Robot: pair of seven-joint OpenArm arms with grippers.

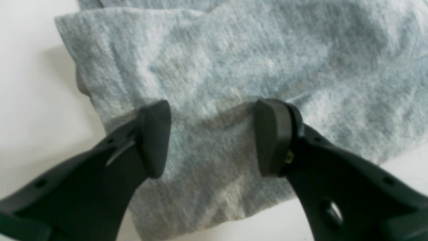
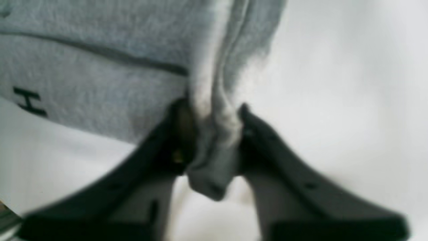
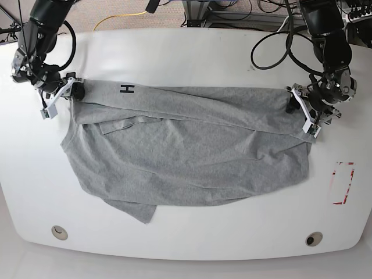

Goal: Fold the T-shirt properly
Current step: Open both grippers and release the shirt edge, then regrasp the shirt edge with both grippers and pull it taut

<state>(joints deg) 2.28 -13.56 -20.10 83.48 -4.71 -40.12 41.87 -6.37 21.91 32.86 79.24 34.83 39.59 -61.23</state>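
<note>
The white table [image 3: 186, 52] fills the base view, and spread wide across its middle lies the T-shirt [image 3: 186, 157], heather grey, wrinkled, stretched from one arm to the other with a loose corner trailing toward the near edge. Black lettering [image 3: 127, 88] shows near its far edge, just beside the right arm's end, and the right wrist view catches the same letter at its left.

Over at the right gripper [image 2: 214, 134], the two black fingers are pressed in on a bunched ridge of grey fabric; a wad of cloth bulges out between and below them, so this one is clamped on the T-shirt's edge.

The left gripper [image 1: 212, 137] sits at the opposite end of the cloth. Its jaws stand well apart, with flat grey fabric showing between them, and the tips hover well above the cloth near its corner. Nothing is pinched there.

A small red-marked patch [image 3: 343, 183] lies on the table near the left arm's side, apart from the shirt.
</note>
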